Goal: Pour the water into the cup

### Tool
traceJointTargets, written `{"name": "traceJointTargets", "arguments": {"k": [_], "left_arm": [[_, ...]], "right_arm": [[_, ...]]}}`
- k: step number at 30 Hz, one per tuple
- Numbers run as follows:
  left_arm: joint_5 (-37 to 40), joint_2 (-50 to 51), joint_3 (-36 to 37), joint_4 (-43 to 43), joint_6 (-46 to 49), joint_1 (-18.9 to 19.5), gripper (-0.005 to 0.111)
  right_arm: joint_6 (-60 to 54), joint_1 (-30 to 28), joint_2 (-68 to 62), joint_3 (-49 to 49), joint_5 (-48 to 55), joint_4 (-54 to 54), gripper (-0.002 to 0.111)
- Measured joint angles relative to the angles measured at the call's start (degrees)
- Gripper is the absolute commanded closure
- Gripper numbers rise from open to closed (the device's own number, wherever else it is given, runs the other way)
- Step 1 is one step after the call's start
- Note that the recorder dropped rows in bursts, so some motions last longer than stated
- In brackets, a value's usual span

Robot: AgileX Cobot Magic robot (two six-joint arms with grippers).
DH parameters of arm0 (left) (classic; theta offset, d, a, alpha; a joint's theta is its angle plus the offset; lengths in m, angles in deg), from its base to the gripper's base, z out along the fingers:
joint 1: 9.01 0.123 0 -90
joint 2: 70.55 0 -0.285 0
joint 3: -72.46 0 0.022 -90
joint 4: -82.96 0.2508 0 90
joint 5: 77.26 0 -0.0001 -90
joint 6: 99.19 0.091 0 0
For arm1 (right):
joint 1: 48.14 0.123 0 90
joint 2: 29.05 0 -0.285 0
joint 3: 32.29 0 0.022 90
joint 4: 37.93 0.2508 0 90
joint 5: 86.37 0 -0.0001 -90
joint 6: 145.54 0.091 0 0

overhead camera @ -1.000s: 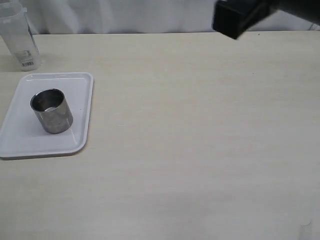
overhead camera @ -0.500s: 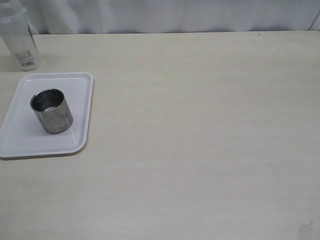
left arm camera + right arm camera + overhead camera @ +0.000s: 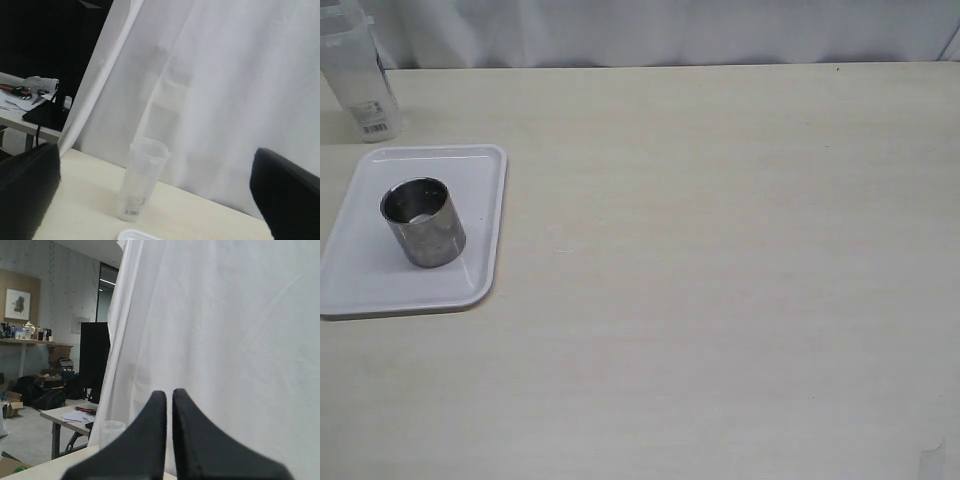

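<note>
The brushed-steel cup [image 3: 423, 222] stands upright on a white tray [image 3: 480, 270] at the left of the table. A tall translucent plastic container [image 3: 358, 75] with a barcode stands behind the tray at the far left; it also shows in the left wrist view [image 3: 141, 179] and in the right wrist view [image 3: 111, 432]. No water can be made out. Neither gripper shows in the exterior view. My left gripper [image 3: 155, 200] is open and empty, its dark fingers [image 3: 27, 192] wide apart on either side of the container's view. My right gripper [image 3: 169, 396] is shut and empty, pointing at the white curtain.
A white curtain [image 3: 650, 30] hangs behind the table's far edge. A corner of the tray [image 3: 137, 235] shows in the left wrist view. Beyond the curtain a side table [image 3: 70, 417] with clutter stands in the room.
A dark arm part that hung over the table's far right a second ago has left the exterior view. The cup, tray and container have not moved.
</note>
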Motion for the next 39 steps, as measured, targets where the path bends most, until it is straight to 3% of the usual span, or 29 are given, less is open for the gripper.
{"name": "traceJointTargets", "arguments": {"k": [17,28,35,39], "left_arm": [[0.44,-0.25,0.0,0.0,1.41,0.0,0.011],[3.36,-12.41,5.43,-10.56,22.47,-0.29,0.011],[4.64,-20.36,9.88,-11.62,30.17,-6.22,0.011],[6.96,-20.71,11.04,-11.62,31.77,-6.73,0.011]], "right_arm": [[0.0,0.0,0.0,0.0,0.0,0.11,0.104],[0.0,0.0,0.0,0.0,0.0,0.11,0.104],[0.0,0.0,0.0,0.0,0.0,0.11,0.104],[0.0,0.0,0.0,0.0,0.0,0.2,0.104]]}}
